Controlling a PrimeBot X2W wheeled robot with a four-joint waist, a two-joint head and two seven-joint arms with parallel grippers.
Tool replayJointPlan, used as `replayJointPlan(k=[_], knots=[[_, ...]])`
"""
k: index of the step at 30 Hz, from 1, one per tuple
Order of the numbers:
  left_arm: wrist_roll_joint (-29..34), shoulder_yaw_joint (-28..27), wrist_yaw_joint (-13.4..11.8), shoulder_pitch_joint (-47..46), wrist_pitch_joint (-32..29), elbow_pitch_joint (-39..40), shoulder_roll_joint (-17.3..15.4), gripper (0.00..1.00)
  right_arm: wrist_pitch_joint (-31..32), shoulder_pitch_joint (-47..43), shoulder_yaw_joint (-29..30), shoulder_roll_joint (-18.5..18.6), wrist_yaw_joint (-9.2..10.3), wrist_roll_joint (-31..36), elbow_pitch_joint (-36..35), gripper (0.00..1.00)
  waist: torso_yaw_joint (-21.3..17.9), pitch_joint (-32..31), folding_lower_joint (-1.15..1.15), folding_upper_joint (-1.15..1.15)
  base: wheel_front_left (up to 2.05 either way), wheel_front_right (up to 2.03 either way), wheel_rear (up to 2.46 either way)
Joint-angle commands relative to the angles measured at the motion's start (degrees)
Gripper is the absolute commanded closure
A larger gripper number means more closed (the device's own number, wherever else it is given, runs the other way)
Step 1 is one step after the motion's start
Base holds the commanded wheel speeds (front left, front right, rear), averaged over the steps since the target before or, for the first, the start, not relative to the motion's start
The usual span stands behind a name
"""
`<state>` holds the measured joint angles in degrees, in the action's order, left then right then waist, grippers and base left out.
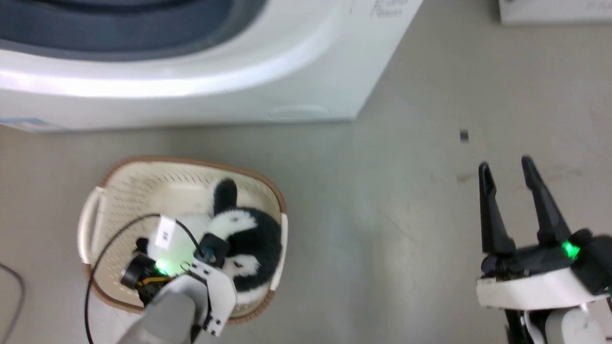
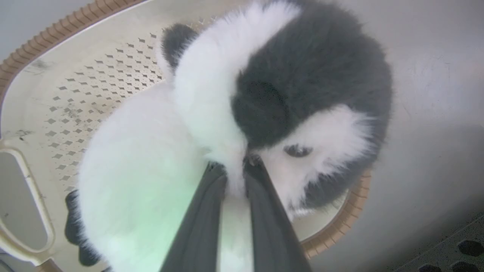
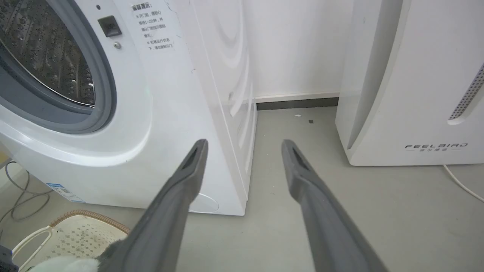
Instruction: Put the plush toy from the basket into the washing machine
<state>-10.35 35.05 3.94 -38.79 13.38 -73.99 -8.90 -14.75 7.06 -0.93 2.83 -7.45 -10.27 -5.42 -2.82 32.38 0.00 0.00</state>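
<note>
The plush toy [image 2: 211,113] lies in the basket [image 1: 143,184] before the washing machine [image 3: 170,113], the left gripper [image 2: 234,166] with jaws clenched on its white fur. The right gripper [image 1: 505,163] hangs with jaws released. The white appliance [image 3: 416,75] reads "FEELBIRD".

The plush toy [image 1: 258,239] lies half hidden (under the left arm [image 1: 177,306]).
</note>
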Motion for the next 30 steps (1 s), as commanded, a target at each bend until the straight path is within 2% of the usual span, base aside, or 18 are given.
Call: replayJointPlan(k=[1, 5, 9, 18, 25, 30], knots=[[-0.52, -0.07, -0.80, 1.14, 0.83, 0.27, 0.60, 1.00, -0.25, -1.48, -0.07, 0.05, -0.03, 0.56, 0.53, 0.00, 2.89, -7.09, 0.00, 0.00, 0.00, 0.00, 0.00], [-1.39, -0.59, -2.25, 3.70, 1.51, 2.51, 1.57, 1.00, -0.25, -4.33, -0.11, 0.05, -0.03, 0.74, 1.47, 0.00, 4.25, -11.88, 0.00, 0.00, 0.00, 0.00, 0.00], [-2.20, -1.72, -3.64, 6.27, 1.58, 7.57, 1.14, 1.00, -0.25, -6.28, -0.19, 0.05, -0.03, 0.66, 1.98, 0.00, 4.97, -14.88, 0.00, 0.00, 0.00, 0.00, 0.00], [-1.50, -4.92, -8.37, 16.82, 1.61, 27.26, -2.94, 1.00, -0.25, -10.76, -0.49, 0.05, -0.03, 0.24, 2.87, 0.00, 6.58, -21.71, 0.00, 0.00, 0.00, 0.00, 0.00], [-0.90, -9.13, -11.86, 21.41, 1.62, 41.10, -5.46, 1.00, -0.25, -12.40, -0.62, 0.05, -0.03, 0.00, 2.77, 0.00, 7.31, -23.99, 0.00, 0.00, 0.00, 0.00, 0.00], [-0.78, -12.52, -13.25, 21.10, 1.62, 47.25, -5.92, 1.00, -0.25, -12.38, -0.97, 0.05, -0.03, 0.01, 2.43, 0.00, 6.90, -23.82, 0.00, 0.00, 0.00, 0.00, 0.00]])
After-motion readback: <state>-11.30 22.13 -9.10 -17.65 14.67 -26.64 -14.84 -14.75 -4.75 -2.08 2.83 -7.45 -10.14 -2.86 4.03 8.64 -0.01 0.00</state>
